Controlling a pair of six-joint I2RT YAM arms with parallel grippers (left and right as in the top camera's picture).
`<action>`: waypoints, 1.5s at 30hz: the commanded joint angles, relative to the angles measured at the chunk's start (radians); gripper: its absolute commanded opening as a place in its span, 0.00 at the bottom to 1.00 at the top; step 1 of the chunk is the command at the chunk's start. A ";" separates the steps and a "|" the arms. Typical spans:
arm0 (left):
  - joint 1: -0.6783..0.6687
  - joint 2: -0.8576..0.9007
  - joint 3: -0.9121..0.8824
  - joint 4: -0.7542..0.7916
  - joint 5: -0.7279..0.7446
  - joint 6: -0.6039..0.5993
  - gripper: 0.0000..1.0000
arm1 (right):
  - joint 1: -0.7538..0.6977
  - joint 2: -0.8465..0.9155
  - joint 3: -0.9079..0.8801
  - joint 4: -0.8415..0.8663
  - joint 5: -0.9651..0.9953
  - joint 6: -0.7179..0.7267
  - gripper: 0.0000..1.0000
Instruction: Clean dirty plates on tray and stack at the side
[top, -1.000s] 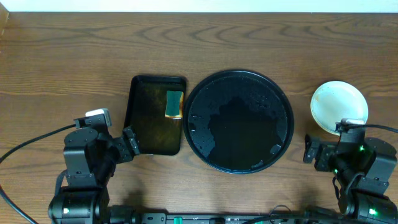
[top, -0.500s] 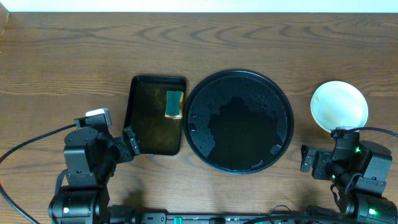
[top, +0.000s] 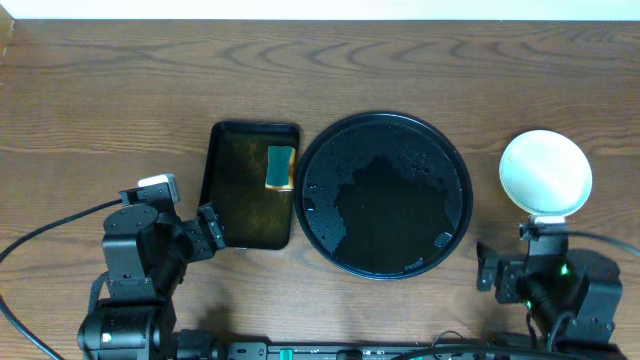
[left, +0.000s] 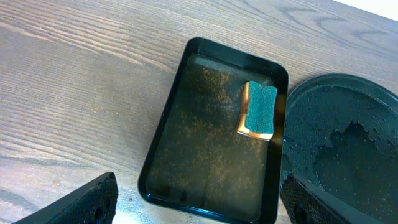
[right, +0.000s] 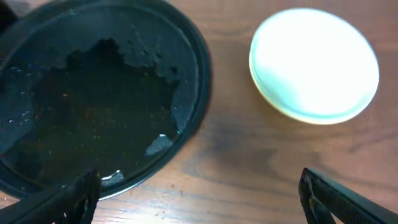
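The large round black tray (top: 386, 194) lies wet and bare of plates at the table's middle; it also shows in the right wrist view (right: 93, 93) and the left wrist view (left: 348, 149). A stack of pale plates (top: 545, 172) rests on the table to the tray's right, a pale mint-blue one on top (right: 314, 65). How many plates are in the stack cannot be told. My left gripper (left: 199, 208) is open and empty near the front edge of the rectangular tray. My right gripper (right: 199, 202) is open and empty over bare wood, in front of the stack.
A smaller rectangular black tray (top: 230, 190) with brownish residue lies left of the round tray. A teal and orange sponge (top: 279, 167) lies in it at the right, also seen in the left wrist view (left: 258, 109). Cables run along the table's front edge.
My right arm has drawn back toward the table's front edge, away from the plate stack. The left arm has not moved.
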 joint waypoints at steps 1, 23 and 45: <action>0.003 0.004 -0.005 0.002 0.001 0.017 0.85 | 0.070 -0.083 -0.009 -0.002 0.092 -0.019 0.99; 0.003 0.004 -0.005 0.002 0.001 0.017 0.85 | 0.181 -0.374 -0.396 0.805 0.082 -0.019 0.99; 0.003 0.004 -0.005 0.002 0.002 0.017 0.85 | 0.179 -0.394 -0.660 0.930 0.091 -0.108 0.99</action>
